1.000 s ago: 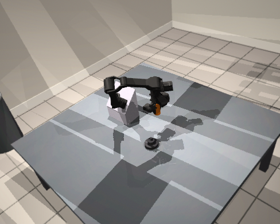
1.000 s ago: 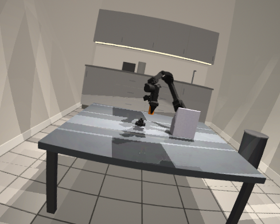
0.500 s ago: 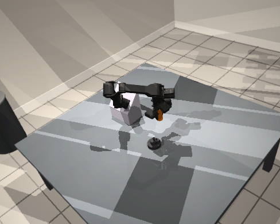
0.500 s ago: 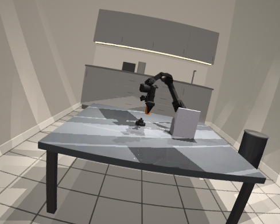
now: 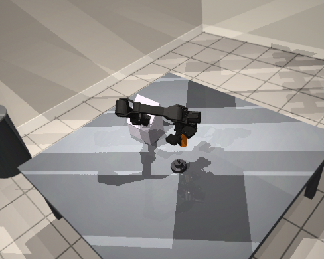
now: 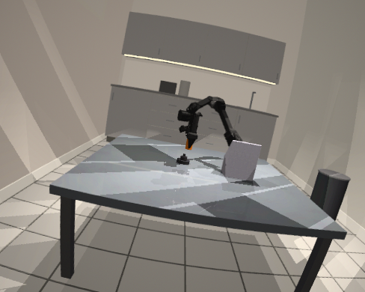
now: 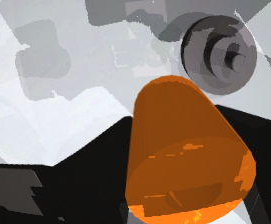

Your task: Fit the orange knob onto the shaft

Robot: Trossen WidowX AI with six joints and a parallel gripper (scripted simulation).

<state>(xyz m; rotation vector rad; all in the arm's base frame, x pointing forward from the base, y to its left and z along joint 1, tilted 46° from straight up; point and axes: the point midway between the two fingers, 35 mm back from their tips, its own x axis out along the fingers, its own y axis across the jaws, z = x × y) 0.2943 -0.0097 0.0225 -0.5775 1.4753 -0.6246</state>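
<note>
The orange knob [image 5: 184, 143] [image 6: 187, 146] [image 7: 186, 115] is held in the air. My gripper [image 5: 181, 138] [image 6: 191, 141] [image 7: 172, 119] is shut on it, with one black finger on each side. In the wrist view a darker half-round mark shows on the knob's near end. The dark round pedestal [image 5: 174, 169] [image 6: 182, 162] [image 7: 200, 75] stands on the table, with its short shaft [image 5: 179, 161] [image 6: 184, 155] [image 7: 237, 60] upright and uncovered. The knob is above shaft height and off to one side of it. The shaft's flat side cannot be made out.
A pale lilac angular block [image 5: 145, 131] [image 6: 241, 161] stands on the grey table [image 5: 122, 212] [image 6: 137, 187], near the arm's base. A dark cylinder [image 5: 6, 146] [image 6: 330, 195] stands beyond the table's edge. Shadows of the arm fall around the pedestal.
</note>
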